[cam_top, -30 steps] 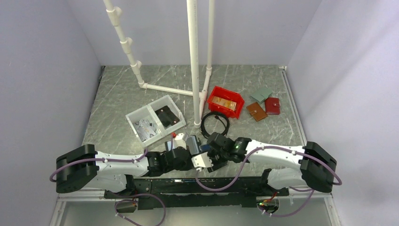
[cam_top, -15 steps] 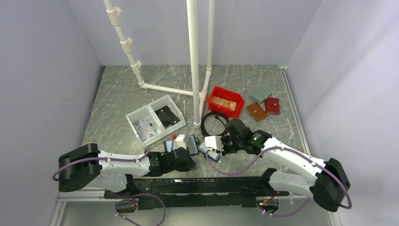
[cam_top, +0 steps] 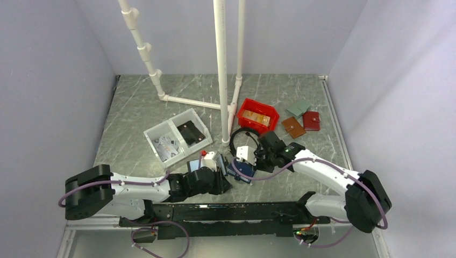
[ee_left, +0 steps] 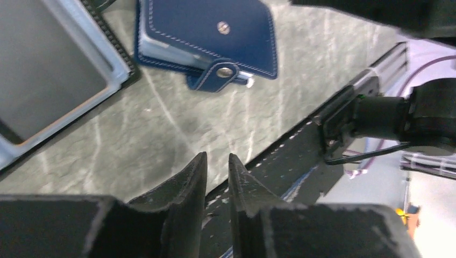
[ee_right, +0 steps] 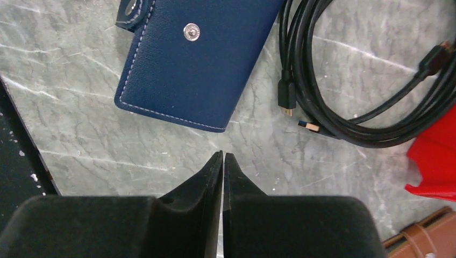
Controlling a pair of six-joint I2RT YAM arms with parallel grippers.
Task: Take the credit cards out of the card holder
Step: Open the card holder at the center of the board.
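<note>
The left arm lies low along the near edge of the grey marbled worktop, with its forearm stretched out flat toward the middle. Its end effector is released. The two black fingers stand a narrow gap apart with nothing between them.

The right arm reaches in from the other side with its elbow bent and its wrist tipped down toward the worktop. Its end effector is clenched, with the two fingers pressed together on nothing.

The small navy-blue stitched folding card holder lies flat and folded closed between the two end effectors. It is just ahead of the right end effector's tips and does not appear to touch them. It is farther ahead of the left end effector and apart from it. Its snap tab sticks out past one edge and is not pressed onto the metal stud on the cover. Whether cards are inside cannot be told.

In the left wrist view, a black-edged folio with grey panels lies beside the holder. Beyond the right end effector, on the other side of the holder, is a coiled black cable. Past the cable are the corner of a red plastic bin and a brown leather wallet.
</note>
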